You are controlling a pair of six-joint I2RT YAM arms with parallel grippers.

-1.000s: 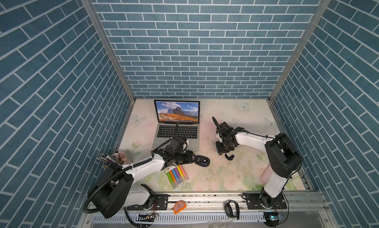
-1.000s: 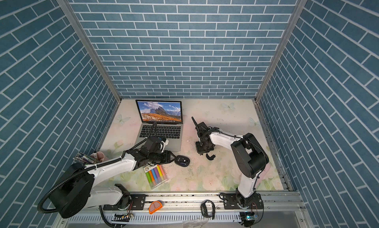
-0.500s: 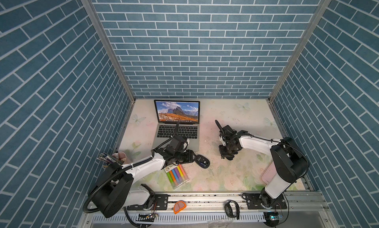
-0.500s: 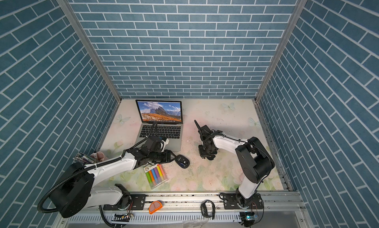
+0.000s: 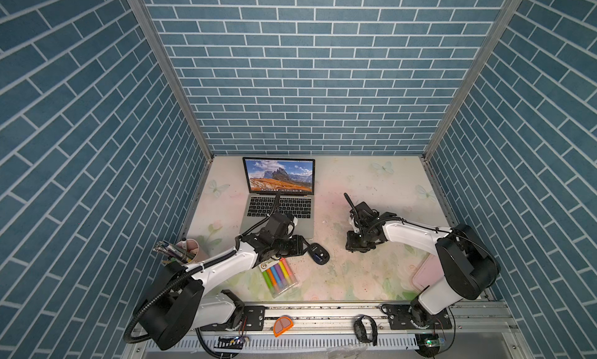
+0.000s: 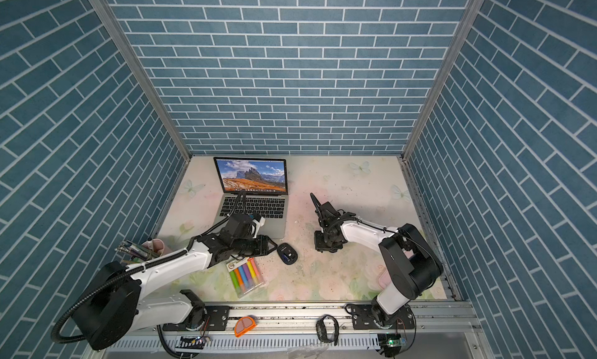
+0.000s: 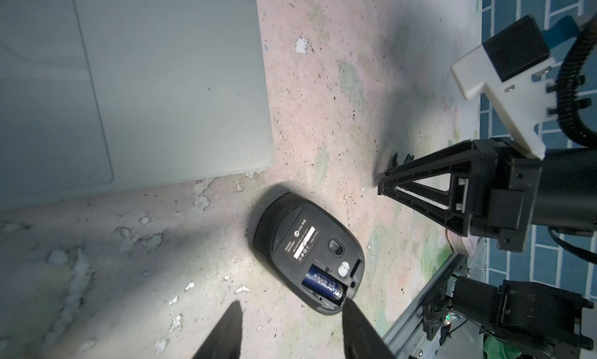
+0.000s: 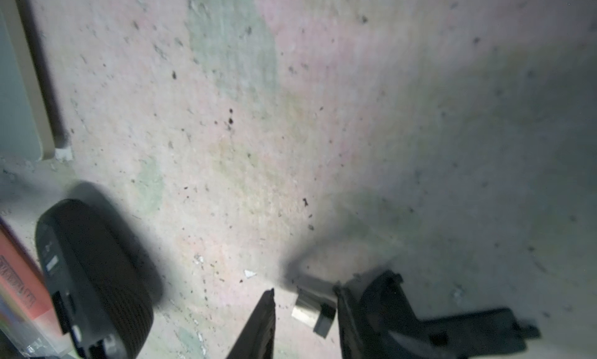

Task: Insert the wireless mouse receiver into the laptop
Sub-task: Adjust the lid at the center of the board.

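Note:
The wireless mouse receiver (image 8: 311, 312), a tiny silver plug with a dark stub, lies on the table between the fingers of my right gripper (image 8: 304, 291). That gripper is open, and the receiver sits close to one finger. Both top views show the right gripper (image 5: 357, 246) pointing down at the table, right of the laptop (image 5: 279, 208) (image 6: 252, 208). The receiver is hidden in those views. My left gripper (image 7: 292, 304) (image 5: 300, 246) is open, just short of the upturned black mouse (image 7: 310, 250) (image 5: 318, 252). The mouse's battery bay is uncovered.
A curved black cover piece (image 8: 420, 315) lies right beside the right gripper. A highlighter pack (image 5: 279, 275) lies under the left arm. A pink pen cup (image 5: 190, 247) stands at the left edge, and a pink pad (image 5: 426, 273) lies near the right arm's base.
The right gripper has shifted slightly right and toward the front, stayed low over the table, and spread its jaws. The left arm has barely moved.

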